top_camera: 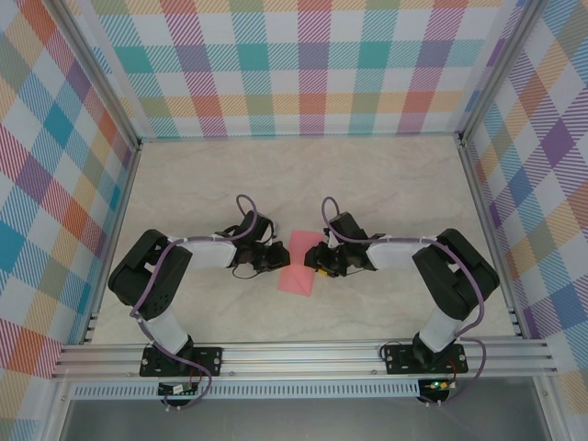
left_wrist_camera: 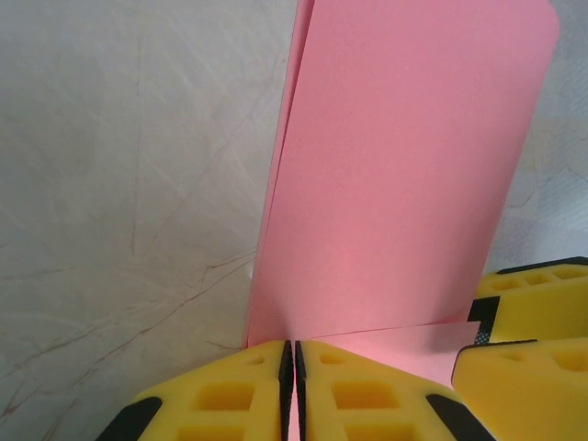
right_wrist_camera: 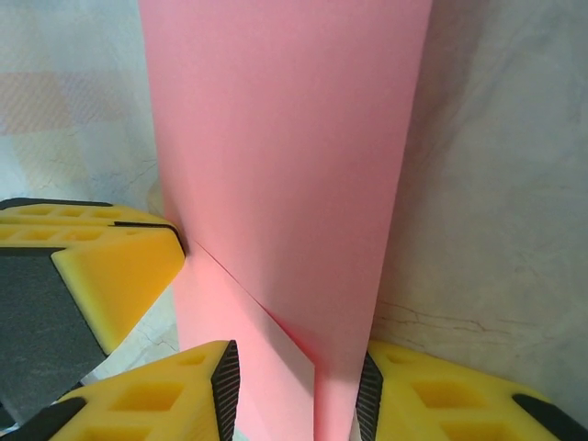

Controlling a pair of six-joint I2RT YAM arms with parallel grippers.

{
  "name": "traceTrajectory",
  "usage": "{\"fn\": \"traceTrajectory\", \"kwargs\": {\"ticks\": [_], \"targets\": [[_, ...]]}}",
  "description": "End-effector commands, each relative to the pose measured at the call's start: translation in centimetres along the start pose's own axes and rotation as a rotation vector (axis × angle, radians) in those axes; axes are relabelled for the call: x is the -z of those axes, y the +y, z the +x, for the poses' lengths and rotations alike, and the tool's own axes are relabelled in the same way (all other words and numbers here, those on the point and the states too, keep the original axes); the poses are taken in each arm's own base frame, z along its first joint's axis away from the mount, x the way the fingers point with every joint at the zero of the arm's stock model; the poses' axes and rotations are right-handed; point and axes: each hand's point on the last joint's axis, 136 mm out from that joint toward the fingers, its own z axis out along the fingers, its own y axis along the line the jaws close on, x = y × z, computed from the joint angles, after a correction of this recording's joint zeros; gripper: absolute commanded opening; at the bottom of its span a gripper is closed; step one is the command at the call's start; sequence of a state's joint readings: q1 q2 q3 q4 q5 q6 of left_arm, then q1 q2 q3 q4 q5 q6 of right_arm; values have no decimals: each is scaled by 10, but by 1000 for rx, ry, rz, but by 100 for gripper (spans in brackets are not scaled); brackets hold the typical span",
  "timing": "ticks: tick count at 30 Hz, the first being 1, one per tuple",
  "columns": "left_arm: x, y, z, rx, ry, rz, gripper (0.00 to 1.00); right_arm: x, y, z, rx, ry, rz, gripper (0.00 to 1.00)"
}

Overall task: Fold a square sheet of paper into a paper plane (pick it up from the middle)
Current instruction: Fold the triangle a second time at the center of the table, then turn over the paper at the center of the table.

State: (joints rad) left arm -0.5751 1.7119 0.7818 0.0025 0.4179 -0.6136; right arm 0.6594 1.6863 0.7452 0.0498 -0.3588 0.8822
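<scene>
Step, top view: I judge that a fold is being made. The left gripper (top_camera: 274,259) should hold its edge firmly while the right gripper (top_camera: 323,264) brings the flap over slowly, so that the edges meet.
Paper, top view: the square sheet of paper (top_camera: 301,262) lies near the middle of the table (top_camera: 386,175), somewhat toward its near edge, between both grippers.
Left gripper, left wrist view: the left gripper (left_wrist_camera: 292,367) is closed on the paper's edge, and a pink flap (left_wrist_camera: 404,184) stands up just beyond the fingers (left_wrist_camera: 220,400).
Right gripper, right wrist view: the jaws of the right gripper (right_wrist_camera: 296,390) are apart with the raised flap (right_wrist_camera: 285,138) between them, and no pinch is visible. They should close only when the flap sits straight.
</scene>
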Motion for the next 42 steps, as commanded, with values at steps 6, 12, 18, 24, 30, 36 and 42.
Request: {"fn": "traceTrajectory", "kwargs": {"ticks": [6, 12, 18, 24, 30, 36, 42], "targets": [[5, 6, 3, 25, -13, -44, 15, -2, 10, 11, 75, 4, -128, 37], [12, 3, -1, 34, -47, -42, 18, -3, 15, 10, 108, -2, -153, 31], [33, -2, -4, 27, -97, -55, 24, -1, 14, 9, 124, -10, -138, 19], [75, -9, 0, -12, -151, -82, 28, 13, 28, 8, 155, -12, -144, 9], [143, 8, 22, -66, -211, -218, 32, 37, 28, 9, 172, -50, -81, 3], [197, 21, 46, -92, -262, -264, 38, 55, 18, 18, 174, -78, -41, 0], [219, 24, 61, -114, -291, -261, 48, 79, 5, 32, 185, -115, -5, 1]]}}
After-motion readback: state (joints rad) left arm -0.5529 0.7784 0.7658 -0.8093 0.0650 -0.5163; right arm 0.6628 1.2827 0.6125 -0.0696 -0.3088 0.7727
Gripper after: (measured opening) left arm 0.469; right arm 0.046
